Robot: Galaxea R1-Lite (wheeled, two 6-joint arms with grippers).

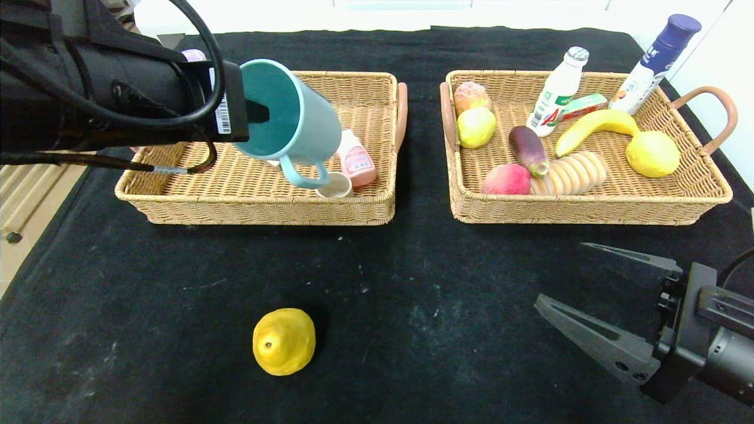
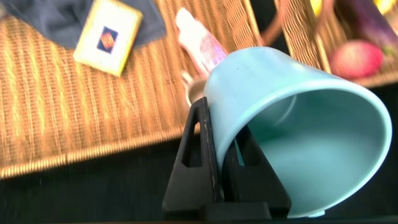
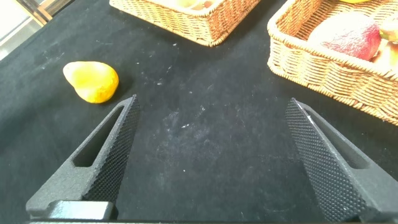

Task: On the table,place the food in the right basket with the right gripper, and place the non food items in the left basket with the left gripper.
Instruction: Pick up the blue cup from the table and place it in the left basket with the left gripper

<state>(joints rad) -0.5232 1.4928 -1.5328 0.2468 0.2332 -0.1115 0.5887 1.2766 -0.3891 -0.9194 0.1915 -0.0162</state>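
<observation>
The right gripper (image 1: 589, 277) sits low over the near right part of the black table (image 1: 177, 330), forearm entering from the lower right corner, fingers (image 1: 595, 338) pointing left across the cloth and spread wide with nothing between them. In the right wrist view its two textured fingers (image 3: 106, 155) frame bare cloth, with the yellow pear (image 3: 91, 81) lying beyond them and apart. In the head view the yellow pear (image 1: 284, 341) rests on the cloth near the front, left of centre, well apart from both baskets. Farther back, the left arm reaches in from the upper left, held above the left basket (image 1: 265, 209). The left gripper (image 2: 221, 155) is clamped on the rim of the teal mug (image 1: 294, 123), one finger inside and one outside; the mug is tilted, mouth toward the arm, handle hanging down over the basket interior. A pink bottle (image 1: 356, 159) lies beneath it. The right basket (image 1: 589, 206) holds a banana (image 1: 595, 126), a lemon (image 1: 652, 154) and other items.
</observation>
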